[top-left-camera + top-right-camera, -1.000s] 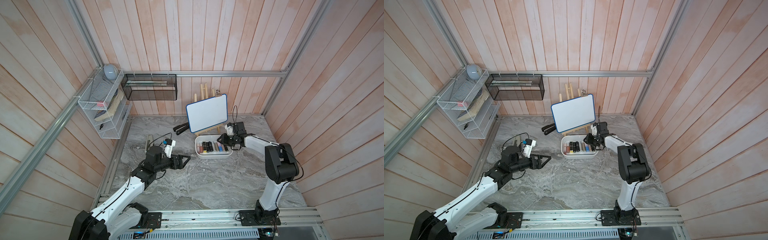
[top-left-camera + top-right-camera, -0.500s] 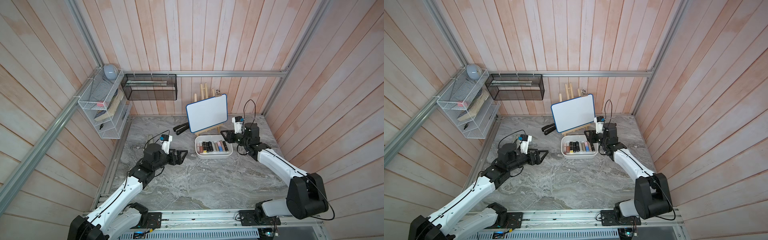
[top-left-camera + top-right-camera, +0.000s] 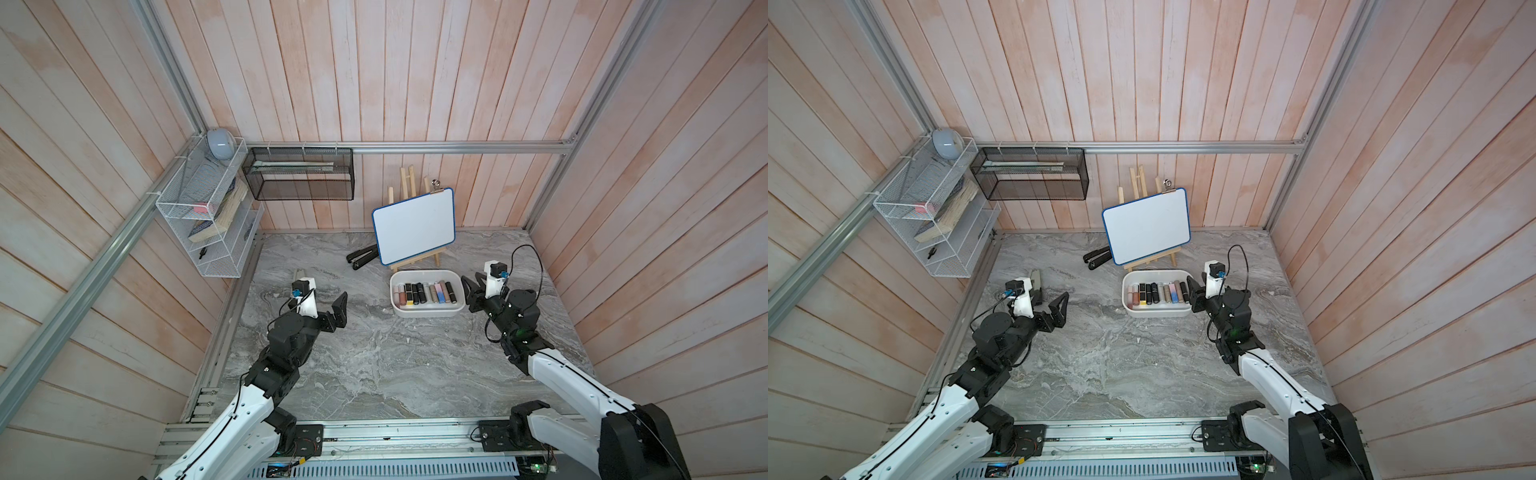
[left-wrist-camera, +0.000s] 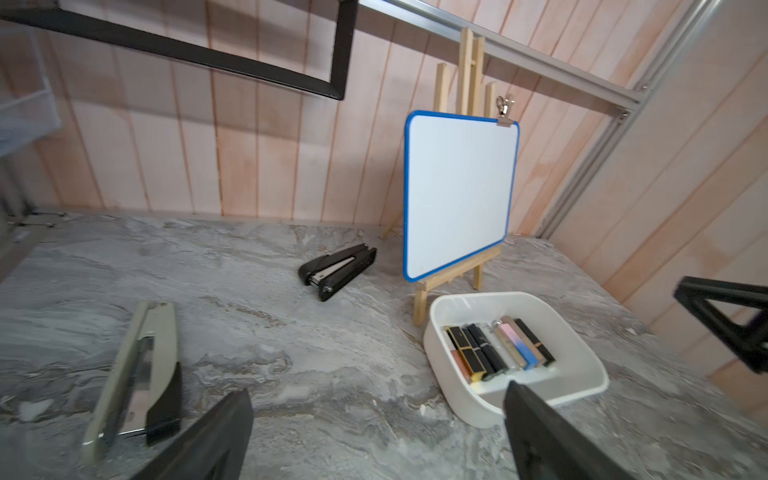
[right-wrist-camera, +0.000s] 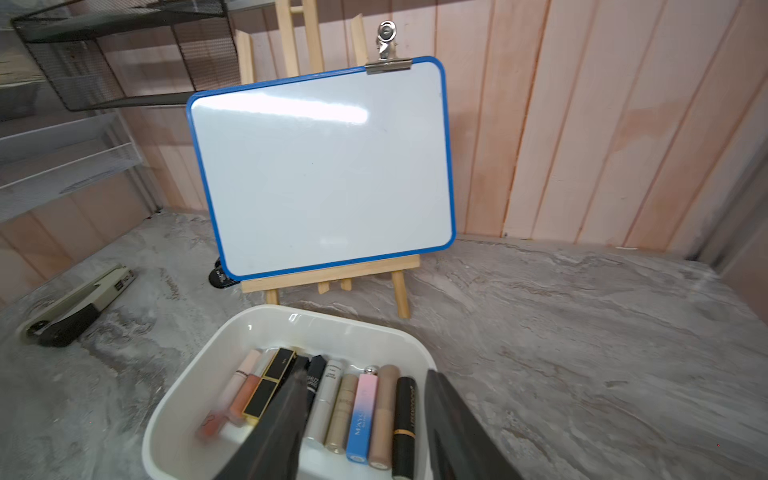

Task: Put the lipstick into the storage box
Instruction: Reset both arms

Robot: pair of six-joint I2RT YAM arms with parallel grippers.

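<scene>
Lipsticks (image 3: 424, 293) lie side by side in the white storage box (image 3: 428, 312), right of centre in both top views, just in front of the easel-mounted whiteboard (image 3: 413, 226). The right gripper (image 5: 365, 372) hangs at the box's right-hand edge, fingers spread and empty. The left gripper (image 4: 376, 388), fingers spread wide and empty, sits left of centre near a grey stapler (image 4: 137, 374), with bare marble desk (image 3: 374, 374) open between the arms across the lower middle.
</scene>
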